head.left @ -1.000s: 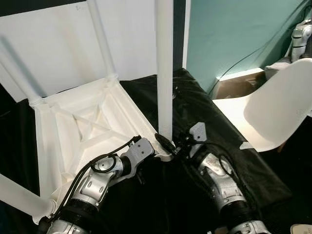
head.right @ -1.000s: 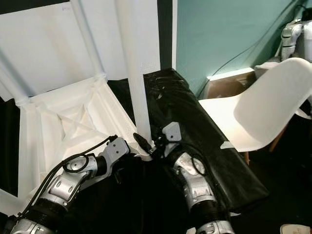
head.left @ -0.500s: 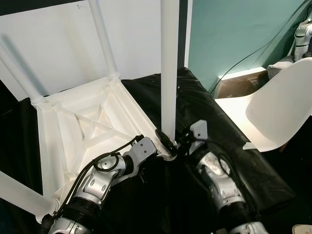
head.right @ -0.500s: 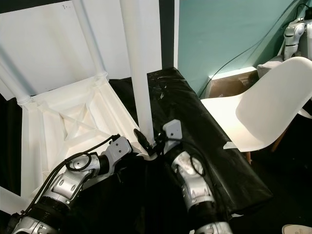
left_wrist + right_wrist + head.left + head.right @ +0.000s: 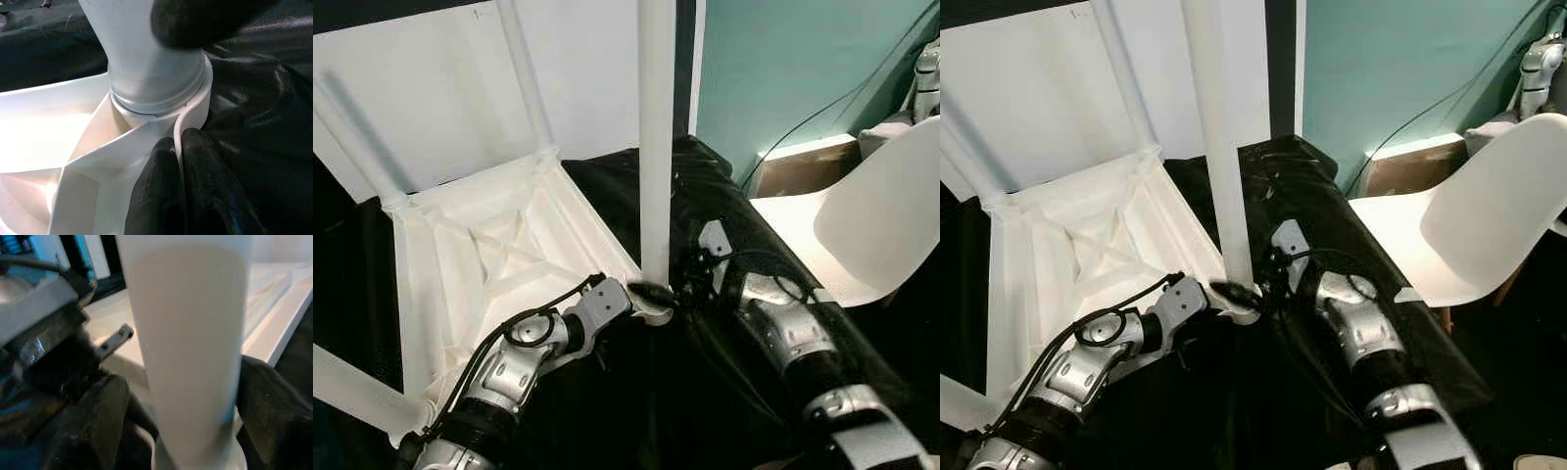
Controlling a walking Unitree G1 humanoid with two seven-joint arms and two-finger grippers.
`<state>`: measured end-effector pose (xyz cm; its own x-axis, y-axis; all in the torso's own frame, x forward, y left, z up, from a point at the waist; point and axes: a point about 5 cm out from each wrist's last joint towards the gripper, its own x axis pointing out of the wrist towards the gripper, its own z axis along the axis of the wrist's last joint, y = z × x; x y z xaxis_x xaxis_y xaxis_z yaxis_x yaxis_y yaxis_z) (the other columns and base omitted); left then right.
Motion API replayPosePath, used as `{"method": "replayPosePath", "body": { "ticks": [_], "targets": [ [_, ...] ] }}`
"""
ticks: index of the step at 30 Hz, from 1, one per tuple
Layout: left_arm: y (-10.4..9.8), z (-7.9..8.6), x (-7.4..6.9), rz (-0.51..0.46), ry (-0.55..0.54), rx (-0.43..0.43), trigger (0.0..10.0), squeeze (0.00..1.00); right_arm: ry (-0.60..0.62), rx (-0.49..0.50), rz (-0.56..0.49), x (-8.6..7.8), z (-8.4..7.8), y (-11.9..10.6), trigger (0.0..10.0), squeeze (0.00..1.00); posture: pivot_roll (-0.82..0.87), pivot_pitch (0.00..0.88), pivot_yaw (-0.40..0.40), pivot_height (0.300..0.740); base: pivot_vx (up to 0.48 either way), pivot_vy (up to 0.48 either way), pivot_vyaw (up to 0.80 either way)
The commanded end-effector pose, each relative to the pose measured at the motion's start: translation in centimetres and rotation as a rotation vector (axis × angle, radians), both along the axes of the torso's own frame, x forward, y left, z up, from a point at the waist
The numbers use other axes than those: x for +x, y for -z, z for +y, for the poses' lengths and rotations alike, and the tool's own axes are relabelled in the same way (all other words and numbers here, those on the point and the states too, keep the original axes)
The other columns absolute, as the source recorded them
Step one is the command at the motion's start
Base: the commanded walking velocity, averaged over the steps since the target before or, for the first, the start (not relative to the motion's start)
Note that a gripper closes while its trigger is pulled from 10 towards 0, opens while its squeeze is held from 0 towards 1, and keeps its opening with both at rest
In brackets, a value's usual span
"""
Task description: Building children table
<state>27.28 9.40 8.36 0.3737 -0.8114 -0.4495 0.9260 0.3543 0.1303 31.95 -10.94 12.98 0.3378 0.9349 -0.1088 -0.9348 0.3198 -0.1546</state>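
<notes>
White plastic all over the scene: the children's table (image 5: 480, 255) lies upside down on a black sheet (image 5: 724, 225), its ribbed underside facing up, legs poking out at the corners. One table leg (image 5: 656, 147) stands upright in the near corner socket (image 5: 161, 105), right between the two arms.

Left tool (image 5: 182, 181) is down at that corner, both black fingers (image 5: 156, 191) pressed close together with the thin edge of the table's frame pinched between them, just below the socket collar. From the head camera you see the left arm reaching in low, wrist cable looping over it.

Right tool (image 5: 190, 401) is on the leg itself, one finger on each side of the white tube, open around it just above the socket. In the left wrist view, a black fingertip (image 5: 195, 22) of that tool sits against the leg's base.

The leg sits in its collar, upright; whether it is fully seated I can't tell.

Off to the right, a white moulded chair (image 5: 1469, 225) stands beside the sheet, teal wall (image 5: 1400, 59) behind it, a cable trailing down the wall.
</notes>
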Motion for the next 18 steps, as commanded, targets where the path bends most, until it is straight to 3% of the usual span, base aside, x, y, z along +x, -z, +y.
{"method": "replayPosePath", "body": {
  "ticks": [1,4,10,12,13,14,15,17,18],
  "targets": [
    [5.85,0.27,-3.72,0.296,0.035,0.044,10.0,0.00,-0.119,-0.039,0.025,-0.40,0.53,0.30,0.0,0.00,0.05,0.000,-0.010,0.740,0.000,0.000,0.00],
    [5.83,0.37,-3.93,0.295,0.024,0.040,10.0,0.00,-0.217,-0.070,0.062,-0.94,0.54,0.53,0.0,0.00,0.06,0.000,-0.016,0.740,0.000,0.000,0.00],
    [5.88,0.48,-4.12,0.298,0.020,0.039,10.0,0.00,-0.189,-0.033,0.089,-1.13,0.59,0.72,0.0,0.00,0.07,0.000,-0.016,0.740,0.000,0.000,0.00],
    [5.90,0.55,-4.20,0.299,0.019,0.040,10.0,0.00,-0.061,0.052,0.064,-1.28,1.15,1.03,0.0,0.00,0.06,0.000,-0.015,0.740,0.000,0.000,0.00],
    [5.90,0.55,-4.20,0.299,0.019,0.040,10.0,0.00,-0.061,0.052,0.064,-1.28,1.15,1.03,0.0,0.00,0.06,0.000,-0.015,0.740,0.000,0.000,0.00],
    [5.86,0.53,-4.15,0.298,0.019,0.040,10.0,0.00,0.082,0.118,0.028,-1.15,1.47,1.05,0.0,0.00,0.06,0.000,-0.019,0.740,0.000,0.000,0.00],
    [5.86,0.53,-4.15,0.298,0.019,0.040,10.0,0.00,0.082,0.118,0.028,-1.15,1.47,1.05,0.0,0.00,0.06,0.000,-0.019,0.740,0.000,0.000,0.00],
    [5.73,0.42,-4.03,0.294,0.017,0.037,10.0,0.00,0.416,0.275,-0.070,-0.80,0.99,0.59,0.0,0.00,0.07,0.000,-0.023,0.740,0.000,0.000,0.00],
    [5.73,0.42,-4.03,0.294,0.017,0.037,10.0,0.00,0.416,0.275,-0.070,-0.80,0.99,0.59,0.0,0.00,0.07,0.000,-0.023,0.740,0.000,0.000,0.00]
  ]
}}
